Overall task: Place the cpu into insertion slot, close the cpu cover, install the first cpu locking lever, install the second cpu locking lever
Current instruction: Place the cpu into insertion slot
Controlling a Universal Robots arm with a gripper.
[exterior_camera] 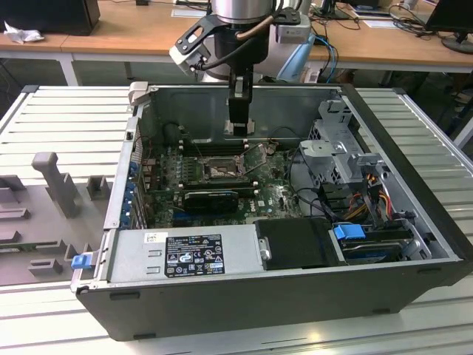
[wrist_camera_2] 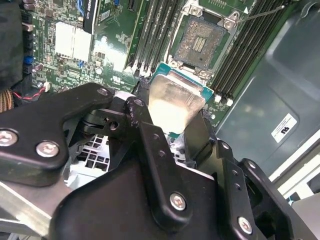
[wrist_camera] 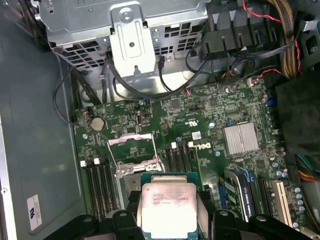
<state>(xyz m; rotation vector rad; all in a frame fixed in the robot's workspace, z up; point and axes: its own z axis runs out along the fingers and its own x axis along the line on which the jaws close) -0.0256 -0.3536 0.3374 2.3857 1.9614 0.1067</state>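
My gripper (exterior_camera: 239,127) hangs inside the open computer case, above the green board and a little behind the insertion slot (exterior_camera: 222,171). It is shut on the cpu (wrist_camera_2: 175,100), a flat square chip with a pale silver top held edgewise between two black fingers (wrist_camera_2: 147,135). In the first wrist view the cpu (wrist_camera: 167,206) partly covers the insertion slot. The slot's dark pin field (wrist_camera_2: 199,45) lies bare in the second wrist view. The cpu cover (wrist_camera: 131,137) stands swung open beside the slot. A thin locking lever (wrist_camera_2: 265,12) sticks out, unlatched.
Long black memory slots (wrist_camera_2: 150,35) flank the slot on both sides. A metal drive cage (exterior_camera: 336,148) with cables stands on the exterior view's right, and a power supply (exterior_camera: 185,251) lies at the front. A finned heatsink (wrist_camera: 241,138) sits on the board.
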